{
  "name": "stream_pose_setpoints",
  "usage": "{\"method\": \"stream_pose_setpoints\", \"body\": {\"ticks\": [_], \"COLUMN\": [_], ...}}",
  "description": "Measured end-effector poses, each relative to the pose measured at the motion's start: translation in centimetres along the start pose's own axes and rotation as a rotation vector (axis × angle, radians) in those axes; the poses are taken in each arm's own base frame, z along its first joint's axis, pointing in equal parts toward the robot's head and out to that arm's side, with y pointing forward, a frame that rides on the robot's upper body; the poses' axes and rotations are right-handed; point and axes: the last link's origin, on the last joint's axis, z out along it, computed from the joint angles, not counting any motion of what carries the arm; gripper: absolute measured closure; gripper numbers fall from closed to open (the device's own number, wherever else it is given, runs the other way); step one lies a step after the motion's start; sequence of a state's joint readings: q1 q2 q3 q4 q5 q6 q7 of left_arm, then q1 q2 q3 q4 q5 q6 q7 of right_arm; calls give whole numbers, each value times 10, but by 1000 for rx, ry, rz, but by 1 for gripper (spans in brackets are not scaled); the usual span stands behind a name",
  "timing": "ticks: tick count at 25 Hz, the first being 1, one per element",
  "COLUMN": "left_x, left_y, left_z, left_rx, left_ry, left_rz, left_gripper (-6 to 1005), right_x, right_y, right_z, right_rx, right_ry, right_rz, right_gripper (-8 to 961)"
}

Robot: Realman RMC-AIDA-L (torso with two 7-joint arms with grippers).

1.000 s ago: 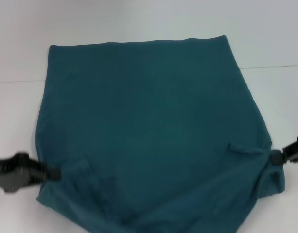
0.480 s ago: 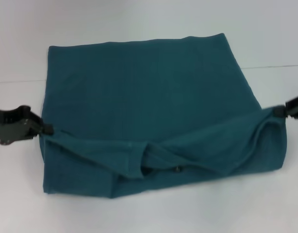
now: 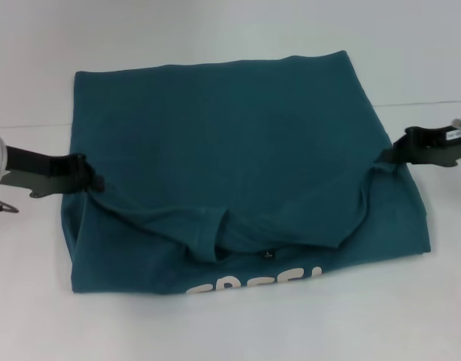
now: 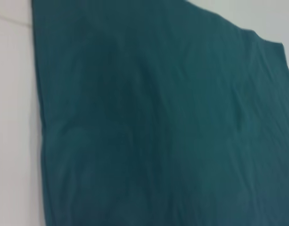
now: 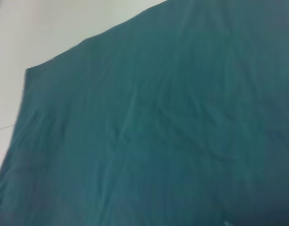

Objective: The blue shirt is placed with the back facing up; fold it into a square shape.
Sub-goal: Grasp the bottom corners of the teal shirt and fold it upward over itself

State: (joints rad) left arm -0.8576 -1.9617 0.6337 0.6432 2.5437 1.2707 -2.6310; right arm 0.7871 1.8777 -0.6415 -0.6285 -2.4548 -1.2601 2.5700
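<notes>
Blue shirt [image 3: 238,143] half-folded, white lettering [image 3: 253,283] exposed only in head view; left claw [image 3: 91,182], right claw [image 3: 388,154] pinching its edges.

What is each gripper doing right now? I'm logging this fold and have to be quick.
Left gripper: shut on the blue shirt, at its left edge.
Right gripper: shut on the blue shirt, at its right edge.

The blue shirt [image 3: 230,143] lies on the table [image 3: 215,331], its near edge folded back.
</notes>
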Motion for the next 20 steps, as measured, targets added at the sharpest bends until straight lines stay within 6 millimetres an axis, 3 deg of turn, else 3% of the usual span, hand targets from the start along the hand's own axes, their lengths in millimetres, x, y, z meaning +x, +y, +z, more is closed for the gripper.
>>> {"method": "stream_pose_setpoints", "body": {"ticks": [8,20], "left_x": [15,40], "left_y": [-1,3], "left_z": [-3,-3], "left_rx": [35,98], "left_ry": [64,161], "left_rz": [85,153], "left_gripper": [973,973], "right_x": [-23,-40], "right_y": [13,11], "right_z": [14,14], "right_rx": [78,125], "right_ry": [-80,-186], "right_rz": [-47,-29], "right_gripper": [920,920]}}
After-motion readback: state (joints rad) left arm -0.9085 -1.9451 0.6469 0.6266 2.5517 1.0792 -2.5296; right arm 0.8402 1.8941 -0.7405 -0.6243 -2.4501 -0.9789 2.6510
